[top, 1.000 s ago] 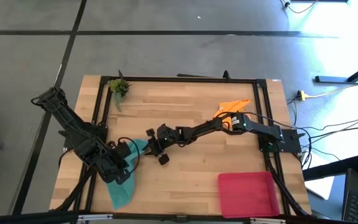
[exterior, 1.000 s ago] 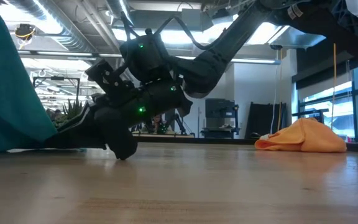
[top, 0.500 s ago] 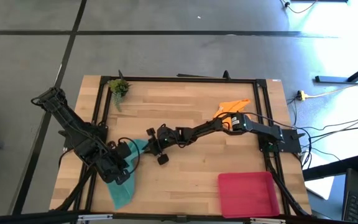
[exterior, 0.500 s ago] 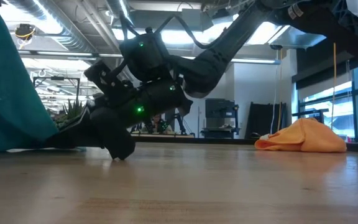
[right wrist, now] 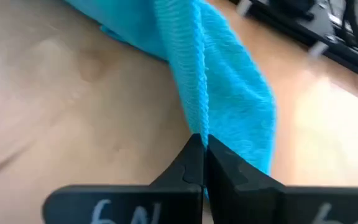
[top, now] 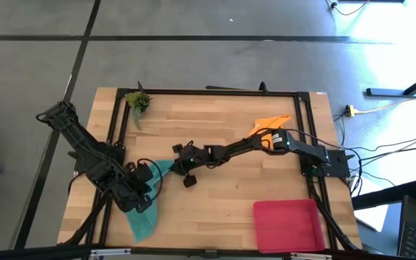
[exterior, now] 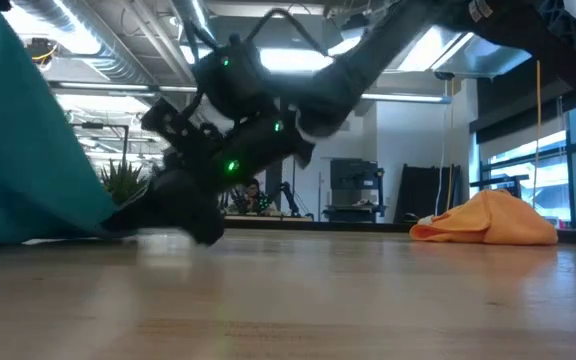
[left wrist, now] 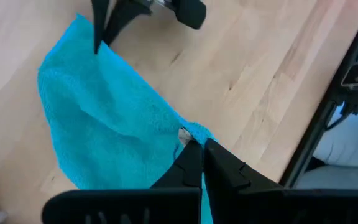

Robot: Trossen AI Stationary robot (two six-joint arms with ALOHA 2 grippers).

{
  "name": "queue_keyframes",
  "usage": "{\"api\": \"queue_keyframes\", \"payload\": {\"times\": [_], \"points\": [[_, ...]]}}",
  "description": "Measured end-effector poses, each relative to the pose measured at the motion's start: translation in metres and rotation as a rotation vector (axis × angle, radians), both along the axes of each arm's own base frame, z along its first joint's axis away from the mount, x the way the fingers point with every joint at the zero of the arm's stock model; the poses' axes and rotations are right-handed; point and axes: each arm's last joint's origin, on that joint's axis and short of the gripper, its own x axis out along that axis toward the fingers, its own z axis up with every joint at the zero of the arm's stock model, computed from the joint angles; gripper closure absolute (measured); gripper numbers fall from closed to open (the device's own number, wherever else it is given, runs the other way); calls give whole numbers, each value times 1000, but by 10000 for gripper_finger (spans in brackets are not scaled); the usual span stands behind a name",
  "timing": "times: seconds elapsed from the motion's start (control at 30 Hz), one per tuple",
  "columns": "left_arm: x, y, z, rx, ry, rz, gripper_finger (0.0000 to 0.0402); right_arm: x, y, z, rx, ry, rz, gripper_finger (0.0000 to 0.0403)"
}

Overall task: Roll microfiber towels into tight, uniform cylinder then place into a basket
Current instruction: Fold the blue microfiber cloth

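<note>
Counting what sits on the table (top: 222, 115): two towels, one basket, one small plant sprig (top: 137, 101), and two arms at work. The teal towel (top: 141, 217) lies near the table's left front corner, stretched between both grippers. The orange towel (top: 269, 123) sits crumpled at the far right edge, partly under the right arm, well apart from the teal one. The basket (top: 286, 225) rests at the right front corner, holding nothing that I can see.

The left gripper (left wrist: 197, 152) is pinched tight on one edge of the teal towel, near the left front rail. The right gripper (right wrist: 202, 146) has reached across the middle of the table and its fingers are pressed together on the towel's far corner, the cloth edge running straight into the closed tips.

Wide bare wood lies between the teal towel and the basket, and also across the back of the table between sprig and orange towel. A black frame runs round the tabletop, and the sprig sits in its far left corner.

From above, the two grips are hard to make out; the arms cover them. Each wrist view shows its own pinch plainly, and the left wrist view also catches the other gripper at the towel's far tip. The low view shows the teal cloth rising up off the wood at the left and the orange towel as a soft mound at the right.
</note>
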Motion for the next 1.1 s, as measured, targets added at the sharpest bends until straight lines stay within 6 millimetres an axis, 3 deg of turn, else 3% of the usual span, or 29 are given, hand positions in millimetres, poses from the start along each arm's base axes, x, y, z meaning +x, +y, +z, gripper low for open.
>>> {"api": "queue_keyframes", "payload": {"times": [0.23,0.53,0.7,0.8,1.1], "points": [[2,10,-1,49,22,44,402,-16,-10,53,-41,106,-12,400],[8,43,0,191,110,183,402,-56,-18,142,-87,171,-66,401],[13,58,22,325,54,218,402,-90,-24,191,-113,206,-162,401],[17,64,41,406,-22,193,402,-110,-27,209,-86,258,-196,401],[27,88,80,641,-108,158,402,-155,-35,243,-76,354,-285,400]]}}
